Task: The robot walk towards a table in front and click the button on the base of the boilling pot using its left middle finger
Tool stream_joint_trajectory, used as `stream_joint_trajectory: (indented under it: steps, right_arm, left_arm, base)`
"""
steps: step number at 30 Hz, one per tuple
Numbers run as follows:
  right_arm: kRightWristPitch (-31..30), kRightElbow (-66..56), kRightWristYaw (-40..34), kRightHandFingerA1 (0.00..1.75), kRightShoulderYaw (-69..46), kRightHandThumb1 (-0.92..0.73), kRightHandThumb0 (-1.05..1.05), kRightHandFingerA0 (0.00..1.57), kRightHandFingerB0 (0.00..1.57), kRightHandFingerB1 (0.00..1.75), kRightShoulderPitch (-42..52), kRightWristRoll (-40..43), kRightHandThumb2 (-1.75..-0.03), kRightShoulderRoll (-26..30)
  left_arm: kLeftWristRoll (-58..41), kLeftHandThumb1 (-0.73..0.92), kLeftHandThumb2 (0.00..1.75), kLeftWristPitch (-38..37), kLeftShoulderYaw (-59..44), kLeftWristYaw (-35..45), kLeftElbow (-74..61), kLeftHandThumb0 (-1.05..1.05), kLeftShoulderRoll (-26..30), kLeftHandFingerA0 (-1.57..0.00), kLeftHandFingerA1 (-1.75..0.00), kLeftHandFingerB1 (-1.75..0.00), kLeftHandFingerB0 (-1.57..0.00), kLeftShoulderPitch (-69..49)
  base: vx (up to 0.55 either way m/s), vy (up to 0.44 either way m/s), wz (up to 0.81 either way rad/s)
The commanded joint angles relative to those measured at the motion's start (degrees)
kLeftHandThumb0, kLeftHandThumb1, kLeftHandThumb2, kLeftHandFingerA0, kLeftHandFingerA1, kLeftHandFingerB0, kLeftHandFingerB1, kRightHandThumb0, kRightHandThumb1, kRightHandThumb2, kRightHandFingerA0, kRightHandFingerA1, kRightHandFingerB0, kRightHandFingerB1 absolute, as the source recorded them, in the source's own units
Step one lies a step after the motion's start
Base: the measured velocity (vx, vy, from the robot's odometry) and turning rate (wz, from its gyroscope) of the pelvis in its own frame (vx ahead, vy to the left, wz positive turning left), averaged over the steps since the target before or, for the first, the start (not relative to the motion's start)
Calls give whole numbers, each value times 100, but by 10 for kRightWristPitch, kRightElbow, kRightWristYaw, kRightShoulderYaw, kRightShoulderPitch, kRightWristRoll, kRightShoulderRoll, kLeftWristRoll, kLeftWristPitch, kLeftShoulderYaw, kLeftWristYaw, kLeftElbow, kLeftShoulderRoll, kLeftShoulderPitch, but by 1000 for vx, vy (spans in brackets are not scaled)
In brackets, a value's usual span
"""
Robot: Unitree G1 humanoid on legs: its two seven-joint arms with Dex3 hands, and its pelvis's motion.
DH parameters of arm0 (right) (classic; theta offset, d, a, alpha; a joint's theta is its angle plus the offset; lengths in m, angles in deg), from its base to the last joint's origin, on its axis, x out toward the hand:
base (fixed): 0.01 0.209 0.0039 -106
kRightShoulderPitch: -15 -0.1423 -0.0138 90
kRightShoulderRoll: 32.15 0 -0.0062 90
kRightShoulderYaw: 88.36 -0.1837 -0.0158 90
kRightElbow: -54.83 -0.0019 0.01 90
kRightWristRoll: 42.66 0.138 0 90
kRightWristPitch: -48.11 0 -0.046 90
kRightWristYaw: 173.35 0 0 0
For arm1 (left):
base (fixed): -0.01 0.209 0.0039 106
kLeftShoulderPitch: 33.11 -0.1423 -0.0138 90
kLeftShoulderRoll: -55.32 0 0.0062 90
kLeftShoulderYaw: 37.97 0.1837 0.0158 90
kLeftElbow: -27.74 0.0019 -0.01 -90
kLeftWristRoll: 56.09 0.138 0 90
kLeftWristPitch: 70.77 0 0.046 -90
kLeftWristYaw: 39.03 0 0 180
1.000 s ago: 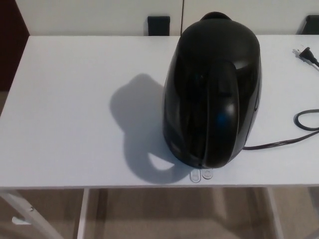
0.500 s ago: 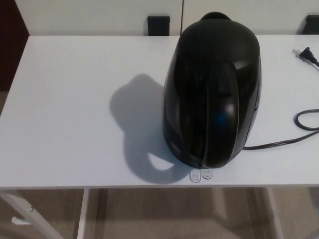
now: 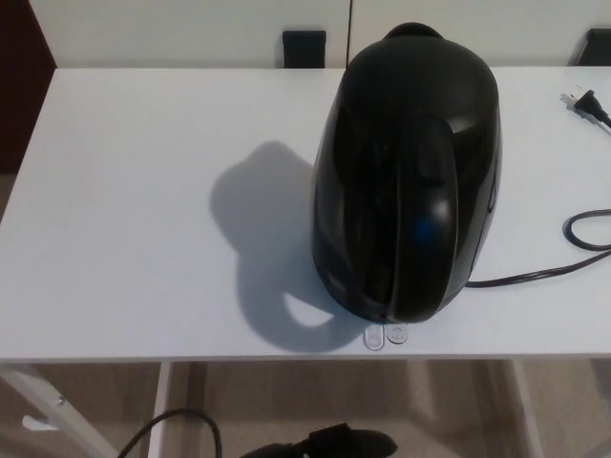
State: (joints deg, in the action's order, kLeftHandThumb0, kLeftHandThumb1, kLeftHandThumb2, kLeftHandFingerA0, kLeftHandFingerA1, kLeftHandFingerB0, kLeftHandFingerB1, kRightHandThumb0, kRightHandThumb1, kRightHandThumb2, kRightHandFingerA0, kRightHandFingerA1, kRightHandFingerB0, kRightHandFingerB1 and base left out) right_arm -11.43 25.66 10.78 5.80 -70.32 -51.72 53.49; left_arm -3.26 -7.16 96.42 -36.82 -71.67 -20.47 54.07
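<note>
Black boiling pot stood upright on white bench, right of centre, close to near edge; lid area closed, contents not visible, opaque body. Handle faced the camera, w/ a small blue glint on it. Two small clear buttons poked out from under the pot's front at the base, just beside the bench's near edge; base itself mostly hidden under the body. Power cord ran from pot's right side across bench, looped and cut off at right frame edge; plug lay far right near back, partly cut off. Pot's shadow fell to the left on the bench. A black hand showed at bottom edge, below bench level, well apart from pot; only a sliver in view, mostly cut off, so couldn't tell which hand it was or whether fingers were apart or together. Thin dark cable curved beside it at bottom left. Dark objects behind the bench's far edge were too cropped to identify.
</note>
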Motion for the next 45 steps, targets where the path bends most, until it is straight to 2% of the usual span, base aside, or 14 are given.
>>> stream_joint_trajectory:
  steps: [1, 18, 19, 23, 24, 26, 27, 32, 33, 34, 36, 37, 39, 45]
  right_arm:
    - [-4, -11, 63, 55, -9, -51, -31, 56, 48, 45, 1, 21, -55, 28]
    - [-28, -32, 50, 51, -6, -53, -33, 53, 48, 43, -2, 7, -55, 29]
    - [-29, -32, 50, 51, -6, -53, -33, 53, 48, 43, -1, 7, -55, 28]
    - [-29, -32, 50, 51, -6, -53, -33, 53, 48, 43, 1, 6, -55, 28]
    - [-29, -32, 50, 51, -6, -53, -33, 53, 48, 43, 1, 6, -55, 28]
    - [-29, -32, 50, 51, -6, -53, -33, 53, 48, 43, 2, 6, -55, 27]
    - [-29, -32, 50, 51, -6, -53, -33, 53, 48, 43, 2, 6, -55, 27]
    - [-30, -32, 50, 51, -6, -53, -33, 53, 48, 43, 2, 6, -55, 27]
    - [-77, -52, -25, 58, -4, -45, -51, 60, 52, 53, 9, -20, -85, 19]
    - [-28, -50, 19, 55, 2, -70, -33, 47, 52, 49, 13, -13, -61, 28]
    - [0, -48, 50, 55, 6, -70, -33, 47, 52, 49, 15, -4, -61, 33]
    - [-2, -42, 35, 59, 7, -66, -29, 62, 62, 50, 12, -8, -58, 30]
    - [-6, -32, 18, 62, 6, -66, -30, 67, 65, 52, 8, -11, -58, 26]
    - [0, -12, 34, 64, 2, -64, -34, 67, 62, 51, 1, -1, -58, 25]
  left_arm:
    - [181, 59, 61, -53, 27, -79, -40, -51, 44, -17, -29, -18, -5, 37]
    - [172, 59, 60, -39, 18, -90, -23, -55, 37, -18, -30, -22, -7, 46]
    - [169, 40, 95, -40, 15, -89, -22, -34, 37, 0, -47, -50, -1, 47]
    - [168, 40, 95, -43, 10, -91, -20, -34, 36, 0, -47, -50, -1, 45]
    - [169, 50, 78, -34, 0, -99, -11, -74, 28, -19, -44, -40, -8, 56]
    - [167, 49, 78, -33, -5, -99, -5, -76, 24, -18, -45, -42, -7, 58]
    - [160, 27, 89, -29, -12, -93, -3, -39, 20, -2, -48, -51, -4, 59]
    - [164, 23, 88, -27, -26, -97, 0, -40, 16, -7, -50, -53, -9, 59]
    - [163, 50, 98, -28, -29, -102, 5, -27, 14, 0, -47, -48, 0, 60]
    - [164, 51, 98, -30, -30, -107, 9, -26, 12, 0, -47, -48, 0, 61]
    - [166, 51, 98, -32, -32, -110, 11, -26, 11, 0, -47, -48, 0, 60]
    - [166, 55, 101, -30, -33, -109, 12, -26, 9, 0, -48, -49, 0, 60]
    - [168, 54, 100, -27, -34, -111, 16, -26, 8, 0, -48, -49, 0, 59]
    - [162, 52, 98, -29, -37, -112, 28, -26, 5, 0, -47, -49, 0, 59]
  base:
    - [0, 0, 0]
    - [0, 0, 0]
    - [0, 0, 0]
    - [0, 0, 0]
    - [0, 0, 0]
    - [0, 0, 0]
    - [0, 0, 0]
    - [0, 0, 0]
    - [0, 0, 0]
    - [0, 0, 0]
    - [0, 0, 0]
    - [0, 0, 0]
    - [0, 0, 0]
    - [0, 0, 0]
